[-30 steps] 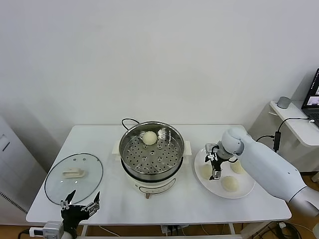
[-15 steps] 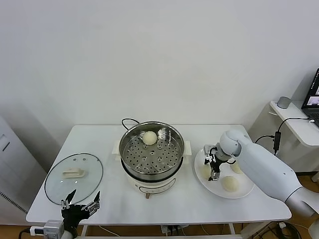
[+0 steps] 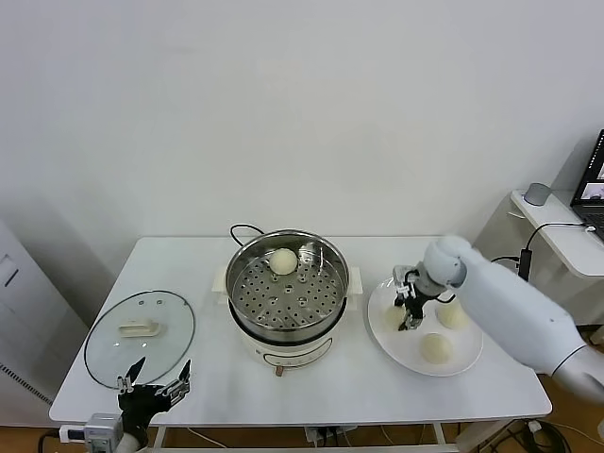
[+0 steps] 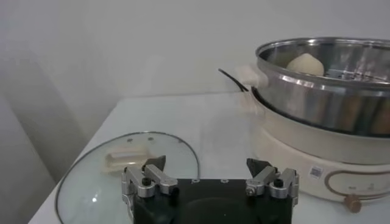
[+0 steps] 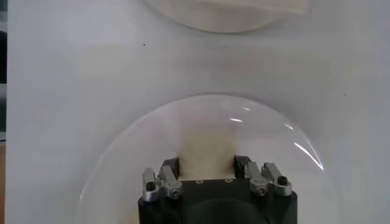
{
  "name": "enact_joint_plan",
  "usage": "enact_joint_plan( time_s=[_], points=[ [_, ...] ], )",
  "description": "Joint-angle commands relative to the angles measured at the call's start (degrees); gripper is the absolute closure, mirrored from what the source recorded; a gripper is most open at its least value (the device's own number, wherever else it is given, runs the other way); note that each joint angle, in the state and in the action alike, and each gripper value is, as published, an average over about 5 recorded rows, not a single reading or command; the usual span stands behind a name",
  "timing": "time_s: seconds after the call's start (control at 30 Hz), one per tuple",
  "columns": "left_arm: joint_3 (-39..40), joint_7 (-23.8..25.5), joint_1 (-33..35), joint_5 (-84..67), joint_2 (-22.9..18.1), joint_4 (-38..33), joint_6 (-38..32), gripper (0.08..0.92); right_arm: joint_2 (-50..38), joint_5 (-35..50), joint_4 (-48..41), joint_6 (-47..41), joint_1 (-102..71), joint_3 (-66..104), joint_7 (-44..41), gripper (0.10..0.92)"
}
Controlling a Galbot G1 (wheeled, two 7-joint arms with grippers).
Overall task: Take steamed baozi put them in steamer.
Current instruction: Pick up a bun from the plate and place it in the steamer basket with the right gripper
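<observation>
The steamer (image 3: 288,293) stands mid-table on its white base, with one baozi (image 3: 283,261) at its far side; both show in the left wrist view, the steamer (image 4: 323,73) and the baozi (image 4: 309,64). Three more baozi lie on a white plate (image 3: 462,363) to the right: one (image 3: 390,319) at my right gripper (image 3: 409,316), one (image 3: 453,316) and one (image 3: 435,348). In the right wrist view my right gripper (image 5: 206,164) is shut on a baozi (image 5: 207,146), low over the plate (image 5: 122,158). My left gripper (image 3: 151,389) is open and empty at the table's front left corner.
The glass lid (image 3: 140,330) with a cream handle lies flat left of the steamer, just beyond my left gripper (image 4: 210,165). A black cord (image 3: 243,228) runs behind the steamer. A side table with a laptop (image 3: 557,226) stands at the far right.
My right gripper has shifted slightly up and to the right over the plate. The left arm has not moved.
</observation>
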Motion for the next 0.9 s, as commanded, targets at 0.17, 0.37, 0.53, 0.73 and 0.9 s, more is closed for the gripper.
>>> enact_joint_plan(
  time_s=[0.17, 0.37, 0.53, 0.73, 0.9],
  points=[
    [0.38, 0.95, -0.79, -1.47, -1.90, -0.98, 1.65, 0.177, -5.52, 25.88, 6.66, -7.54, 36.41, -28.43, -1.80, 0.482],
    [1.02, 0.85, -0.78, -1.33, -2.23, -1.91, 1.70, 0.177, 1.50, 38.57, 6.92, -12.15, 51.84, -41.35, -2.08, 0.482],
    [0.76, 0.71, -0.87, -1.39, -2.41, -2.58, 1.93, 0.177, 9.52, 42.54, 6.48, -16.39, 52.22, -41.88, -1.35, 0.482],
    [1.42, 0.71, -0.45, -3.95, -2.61, -4.05, 2.56, 0.177, 20.90, 45.73, 4.67, -20.98, 47.73, -41.52, 1.87, 0.482],
    [1.62, 0.63, -0.24, -4.39, -2.78, -4.38, 2.35, 0.177, 28.89, 45.50, 0.34, -22.46, 42.75, -40.83, 3.61, 0.482]
  ],
)
